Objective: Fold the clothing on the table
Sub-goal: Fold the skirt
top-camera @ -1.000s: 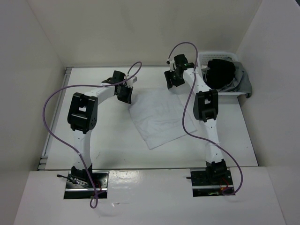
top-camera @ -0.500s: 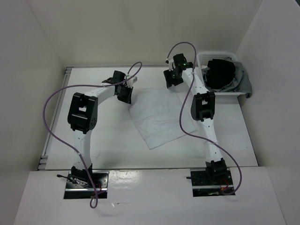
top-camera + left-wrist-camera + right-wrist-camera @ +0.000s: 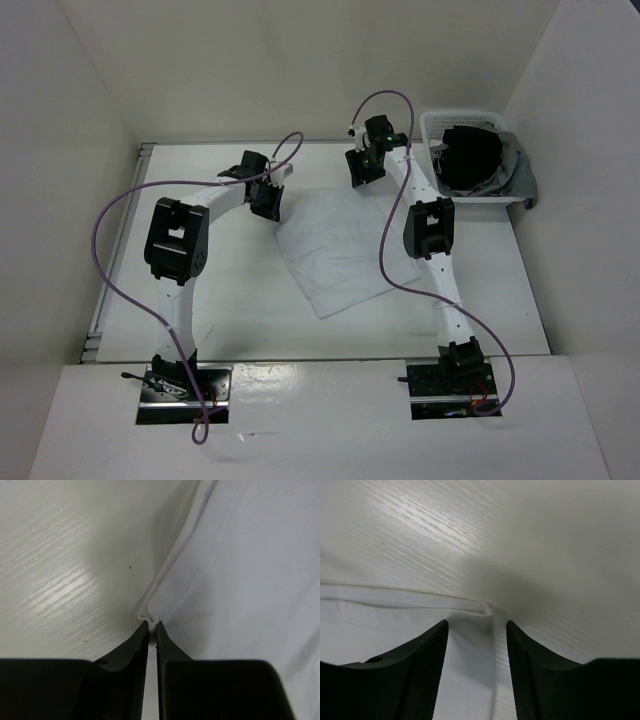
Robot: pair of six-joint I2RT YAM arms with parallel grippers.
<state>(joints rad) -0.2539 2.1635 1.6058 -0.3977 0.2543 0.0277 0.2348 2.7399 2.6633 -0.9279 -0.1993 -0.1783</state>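
**L gripper** (image 3: 153,626): jaws all but shut, pinching a small raised fold of the cloth (image 3: 240,570) at its hem. Tips are down at the table (image 3: 60,570). In the top view, L gripper (image 3: 266,200) sits at the cloth's far-left edge.

**R gripper** (image 3: 476,625): jaws apart, nothing clamped. The fingers (image 3: 427,670) straddle a cloth corner (image 3: 470,612) where the hem turns and a slight ridge stands up. Bare table (image 3: 520,540) lies beyond. In the top view, R gripper (image 3: 362,170) is at the cloth's far-right corner.

**Cloth** (image 3: 335,250): white, flat, lightly wrinkled, mid-table between the two arms. It lies skewed to the table edges, w/ one corner pointing toward the arm bases and the opposite side held toward the far wall. The sides look near-equal from above, so the long axis cannot be told. The far edge runs approx. from L gripper to R gripper.

**Table** (image 3: 250,300): white, w/ a rail (image 3: 100,320) along the left edge.

**Surroundings**: a white basket (image 3: 440,125) stands at the far-right corner, just beside the R arm's wrist and apart from the cloth. A dark garment (image 3: 470,155) is inside it. Purple cables (image 3: 110,260) loop off both arms.
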